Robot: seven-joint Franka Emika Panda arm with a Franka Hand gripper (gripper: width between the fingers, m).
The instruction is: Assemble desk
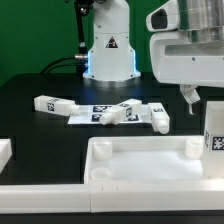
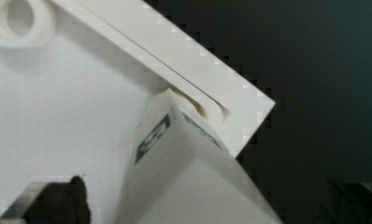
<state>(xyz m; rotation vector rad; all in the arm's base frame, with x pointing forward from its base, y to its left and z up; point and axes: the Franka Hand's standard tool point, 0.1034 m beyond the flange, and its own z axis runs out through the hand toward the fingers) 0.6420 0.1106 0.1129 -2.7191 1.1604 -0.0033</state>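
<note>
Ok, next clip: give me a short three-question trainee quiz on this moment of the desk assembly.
1. True or false: a leg stands upright at the tabletop's corner on the exterior view's right.
2. The leg lying alone rests on: A) the marker board, B) the black table, C) the tabletop.
3. Short answer: is the tool gripping the upright leg?
Key: 1 true. 2 B. 3 No, its jaws stand open around the leg's top.
</note>
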